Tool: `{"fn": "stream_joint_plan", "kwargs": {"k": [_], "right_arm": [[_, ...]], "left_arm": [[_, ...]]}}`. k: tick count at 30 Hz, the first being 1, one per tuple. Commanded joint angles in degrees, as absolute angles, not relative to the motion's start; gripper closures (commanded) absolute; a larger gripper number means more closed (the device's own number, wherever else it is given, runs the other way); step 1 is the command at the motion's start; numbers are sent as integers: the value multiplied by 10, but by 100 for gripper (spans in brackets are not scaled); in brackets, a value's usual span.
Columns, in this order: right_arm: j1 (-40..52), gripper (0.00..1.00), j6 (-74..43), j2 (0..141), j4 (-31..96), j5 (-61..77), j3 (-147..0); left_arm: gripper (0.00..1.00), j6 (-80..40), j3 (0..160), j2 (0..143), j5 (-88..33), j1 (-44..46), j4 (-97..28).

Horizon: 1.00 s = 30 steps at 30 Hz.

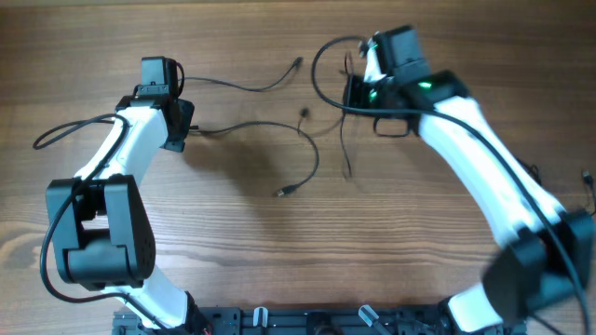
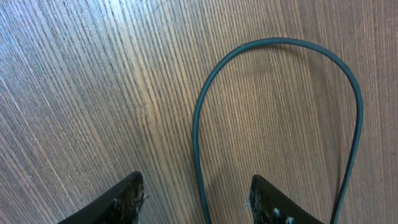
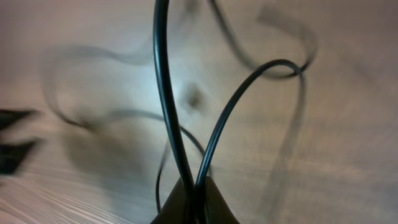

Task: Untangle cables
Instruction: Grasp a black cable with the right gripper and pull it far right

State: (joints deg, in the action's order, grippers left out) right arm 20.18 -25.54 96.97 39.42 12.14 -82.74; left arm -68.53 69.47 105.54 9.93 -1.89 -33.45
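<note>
— Checking the jaws first: what does each wrist view give?

— The left gripper (image 2: 196,186) stands released. Its fingertips are cut off by the bottom of the view, and one loop of the cables (image 2: 198,124) runs between them, touched by neither. The right gripper (image 3: 194,196) is clenched on two strands that rise from the pinch; everything behind them is blurred.

— And overhead?

— Both sets of jaws hide beneath their own wrists there. Only that view shows the cables spread between the two arms, toward the middle of the far edge of the tabletop (image 1: 279,265). Their plug ends are too small to tell apart.
</note>
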Motion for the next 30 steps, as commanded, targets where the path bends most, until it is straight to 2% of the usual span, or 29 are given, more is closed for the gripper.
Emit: {"fn": "stream_joint_plan", "kwargs": {"k": [1,8,12,21,30], "right_arm": [[186,96,-237,879,382,18,-842],[127,96,-189,805,360,-221,-842],[81,96,-136,806,361,-293,-842],[-48,96,-103,813,388,-375,-839],[-170,96,-123,896,463,-373,-838]], "left_arm": [[43,-693,695,1056,98,-19,-334],[44,-693,695,1056,98,-19,-335],[43,-693,695,1056,98,-19,-335],[43,-693,695,1056,98,-19,-335],[43,-693,695,1056,98,-19,-335]]}}
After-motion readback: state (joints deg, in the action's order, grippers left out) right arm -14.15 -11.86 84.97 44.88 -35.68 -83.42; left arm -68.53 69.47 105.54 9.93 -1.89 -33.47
